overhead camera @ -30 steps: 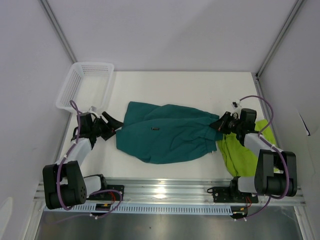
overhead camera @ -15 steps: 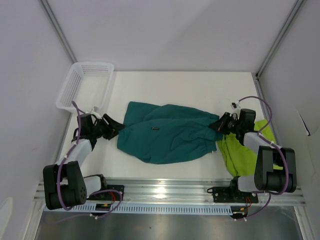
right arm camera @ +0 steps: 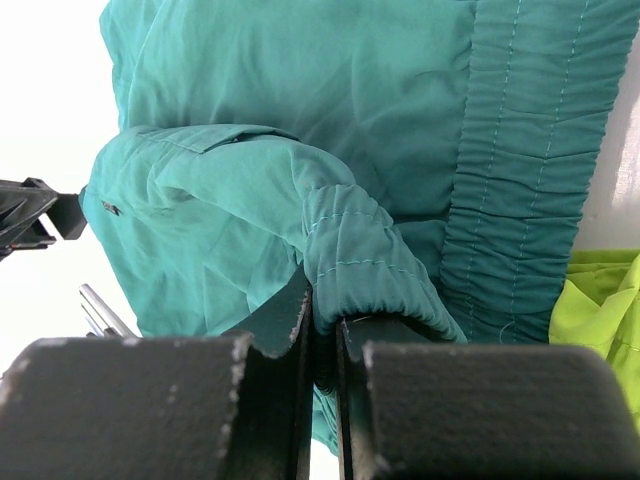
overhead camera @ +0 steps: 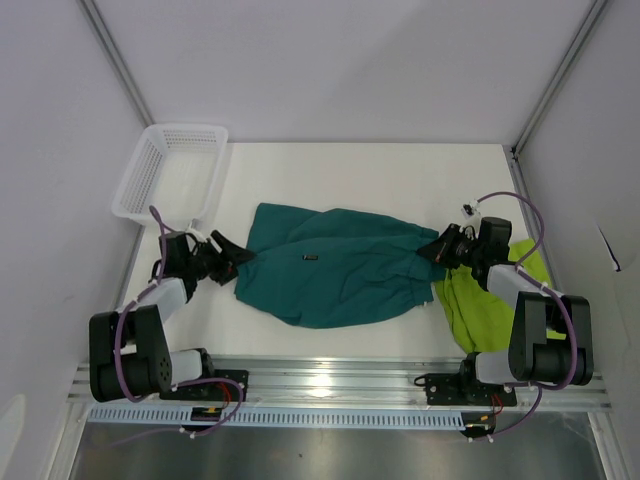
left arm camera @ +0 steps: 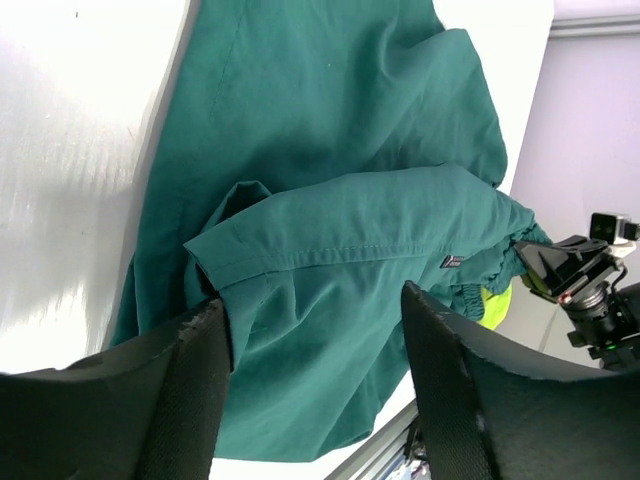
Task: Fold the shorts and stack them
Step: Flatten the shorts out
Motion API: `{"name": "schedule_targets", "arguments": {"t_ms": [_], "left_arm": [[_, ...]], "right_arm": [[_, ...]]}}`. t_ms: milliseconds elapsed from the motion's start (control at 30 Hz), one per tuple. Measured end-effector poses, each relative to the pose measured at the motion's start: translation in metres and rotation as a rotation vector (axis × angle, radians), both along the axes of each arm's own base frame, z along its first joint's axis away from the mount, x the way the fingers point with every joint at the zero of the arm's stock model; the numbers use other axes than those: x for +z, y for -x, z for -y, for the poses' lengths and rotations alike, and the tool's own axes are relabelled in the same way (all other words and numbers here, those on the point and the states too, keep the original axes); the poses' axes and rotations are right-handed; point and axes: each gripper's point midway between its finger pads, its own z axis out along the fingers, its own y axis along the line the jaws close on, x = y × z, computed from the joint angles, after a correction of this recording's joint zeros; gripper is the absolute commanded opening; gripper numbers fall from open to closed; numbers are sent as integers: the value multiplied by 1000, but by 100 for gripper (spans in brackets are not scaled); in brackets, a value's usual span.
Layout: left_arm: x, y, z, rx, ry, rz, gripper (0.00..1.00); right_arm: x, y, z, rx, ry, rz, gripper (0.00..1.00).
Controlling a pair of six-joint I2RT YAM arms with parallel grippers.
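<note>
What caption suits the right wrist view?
Right gripper shut on a fold of dark teal fabric shorts; lime green fabric shorts alongside.

One shorts pair [overhead camera: 335,275] lies centred on the table [overhead camera: 400,185], second pair [overhead camera: 490,305] right, basket [overhead camera: 132,175] back-left.

Lit brightly and evenly from overhead in the top view, with only thin, soft shadows along the edges of the teal shorts [overhead camera: 330,270] on the white table [overhead camera: 400,180]. Caught a small glare spot on the metal rail [overhead camera: 320,380] at the near edge. Washed the table out to near pure white in both wrist views, with a streaky sheen in the left one. Rendered seams and stitching crisply in the right wrist view, yet blurred the right gripper's two fingers into dark, grainy foreground blocks. Possibly bent lines slightly toward the wrist views' corners.
</note>
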Motion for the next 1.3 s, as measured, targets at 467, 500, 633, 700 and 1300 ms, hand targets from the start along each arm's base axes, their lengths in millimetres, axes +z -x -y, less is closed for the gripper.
{"name": "schedule_targets", "arguments": {"t_ms": [467,500,633,700,1300], "left_arm": [[-13,-8,2,29,58,5,69],[-12,-9,1,35,51,10,67],[-6,-15,-2,53,34,49,47],[-6,-17,-2,53,38,69,45],[-11,-21,4,55,108,98,0]], "right_arm": [[3,1,-3,14,-18,8,8],[3,1,-3,15,-19,7,8],[4,1,-4,18,-27,9,8],[5,1,-5,20,-30,11,8],[6,3,-7,29,-47,8,13]]}}
